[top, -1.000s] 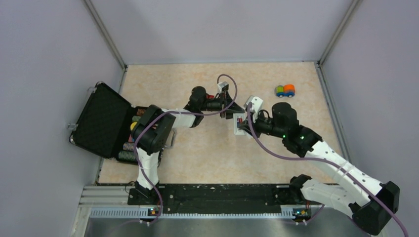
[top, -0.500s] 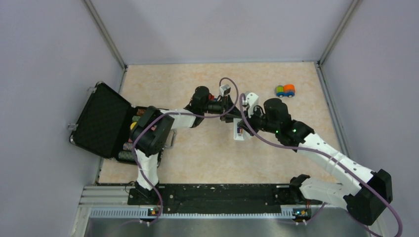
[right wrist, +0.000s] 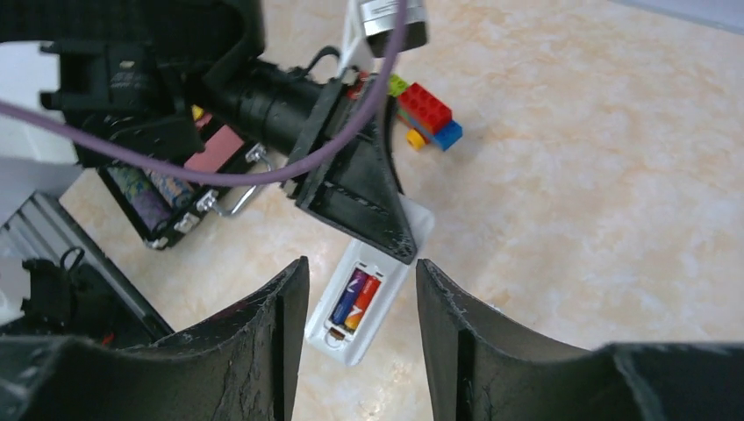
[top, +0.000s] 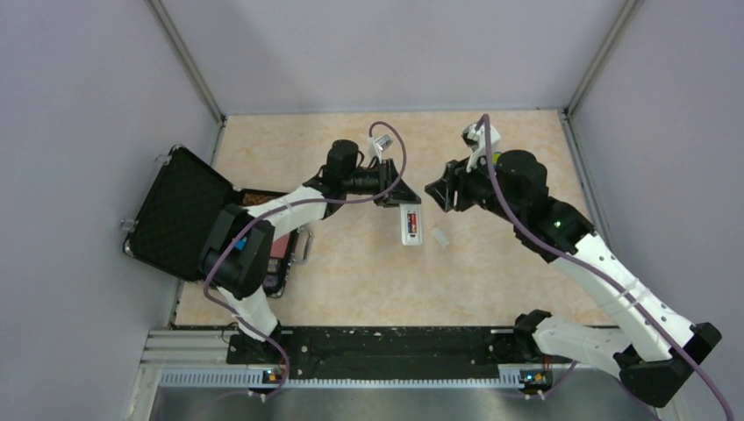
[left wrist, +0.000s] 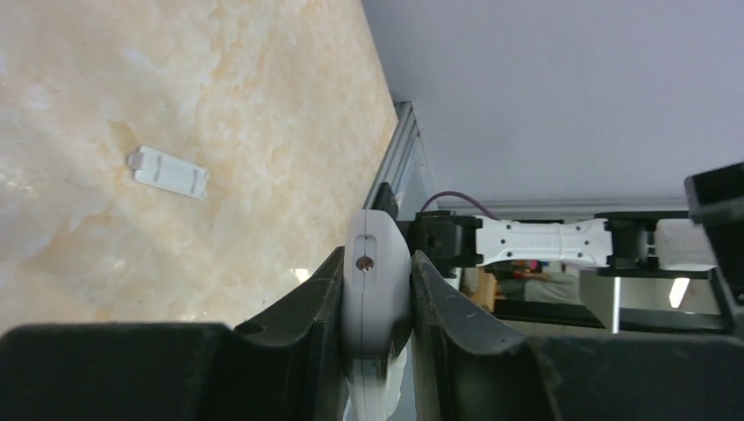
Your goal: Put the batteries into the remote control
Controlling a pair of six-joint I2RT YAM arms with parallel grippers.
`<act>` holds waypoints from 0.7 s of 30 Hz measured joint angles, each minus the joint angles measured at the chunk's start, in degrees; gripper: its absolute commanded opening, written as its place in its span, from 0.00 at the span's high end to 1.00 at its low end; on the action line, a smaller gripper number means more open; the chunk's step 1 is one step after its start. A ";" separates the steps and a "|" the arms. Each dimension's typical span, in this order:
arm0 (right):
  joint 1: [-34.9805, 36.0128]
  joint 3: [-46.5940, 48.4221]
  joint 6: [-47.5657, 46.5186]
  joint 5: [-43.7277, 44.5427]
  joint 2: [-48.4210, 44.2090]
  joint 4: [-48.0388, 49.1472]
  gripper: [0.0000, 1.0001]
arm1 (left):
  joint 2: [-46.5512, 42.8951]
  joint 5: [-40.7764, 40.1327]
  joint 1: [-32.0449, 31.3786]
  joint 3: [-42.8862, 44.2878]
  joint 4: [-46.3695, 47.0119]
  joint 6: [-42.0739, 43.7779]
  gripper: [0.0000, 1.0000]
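Left wrist view shows my left gripper (left wrist: 377, 263) clamped on the slim white rectangular remote control (left wrist: 375, 307), seen edge-on between the fingers. My right gripper (right wrist: 360, 267) hangs spread and empty nearby. The blue-purple and red-orange batteries (right wrist: 355, 299) sit side by side in the remote's open compartment. A small white back cover (top: 439, 237) lies on the beige marbled table (top: 351, 281) just beside it.

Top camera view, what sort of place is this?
Probably a robot test cell: plain grey walls box in a marbled tabletop, with left arm and right arm bolted to a black rail.
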 measured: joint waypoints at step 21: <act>-5.18 -10.84 25.92 12.20 24.35 -8.00 0.64 | -33.70 -30.42 4.61 -28.72 -1.77 4.59 1.00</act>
